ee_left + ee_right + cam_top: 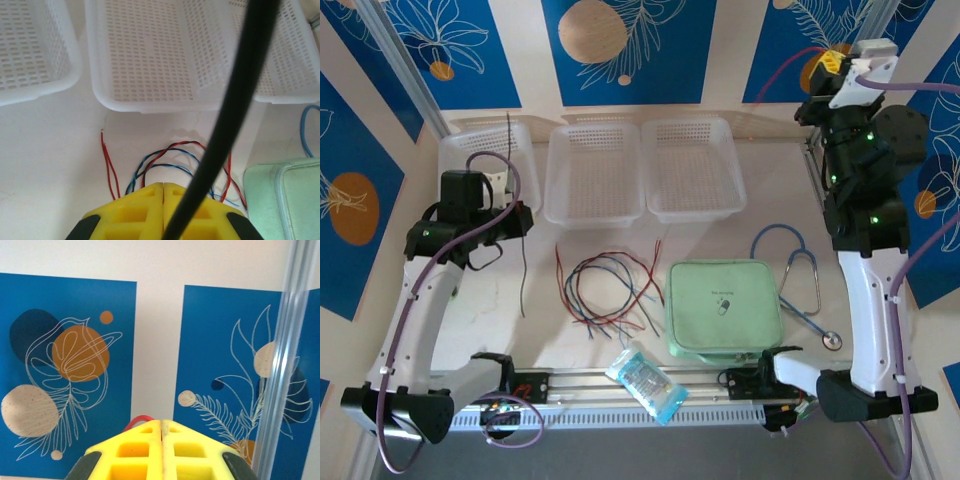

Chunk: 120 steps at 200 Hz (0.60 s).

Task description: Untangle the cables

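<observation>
Several thin cables (610,292), red, blue and dark, lie in one loose, overlapping tangle on the desk (720,242) near the middle basket (592,170), just left of the green pouch (722,305). They look light, limp and springy, liable to drag neighbours along; a free end is the best hold. Left end effector (163,187) is pressed together, apparently pinching a black cable (523,275) hanging apart from the tangle. Right end effector (161,424) is pressed together, holding a red cable, facing the wall (155,340).
</observation>
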Available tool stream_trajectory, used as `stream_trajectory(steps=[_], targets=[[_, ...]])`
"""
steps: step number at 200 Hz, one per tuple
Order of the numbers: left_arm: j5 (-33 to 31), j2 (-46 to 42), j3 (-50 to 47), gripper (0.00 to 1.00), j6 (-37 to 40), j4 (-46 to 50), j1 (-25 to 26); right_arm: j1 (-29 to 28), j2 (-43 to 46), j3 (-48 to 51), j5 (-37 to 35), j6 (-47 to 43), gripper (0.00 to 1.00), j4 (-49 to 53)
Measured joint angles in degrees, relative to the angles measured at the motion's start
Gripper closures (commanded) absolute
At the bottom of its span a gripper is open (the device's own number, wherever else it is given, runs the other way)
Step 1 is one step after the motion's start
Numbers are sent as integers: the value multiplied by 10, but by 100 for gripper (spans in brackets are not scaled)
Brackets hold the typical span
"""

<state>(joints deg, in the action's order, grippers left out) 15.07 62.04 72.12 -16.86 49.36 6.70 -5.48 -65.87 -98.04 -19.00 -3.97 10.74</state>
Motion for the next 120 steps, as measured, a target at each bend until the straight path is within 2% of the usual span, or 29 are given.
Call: stream_trajectory(steps=[61, 120], targets=[[32, 0, 29, 100, -12, -5, 0, 8, 3, -9, 29, 10, 100, 9], [45, 0, 40, 100, -23, -16, 0, 7, -47, -69, 59, 26, 100, 2]])
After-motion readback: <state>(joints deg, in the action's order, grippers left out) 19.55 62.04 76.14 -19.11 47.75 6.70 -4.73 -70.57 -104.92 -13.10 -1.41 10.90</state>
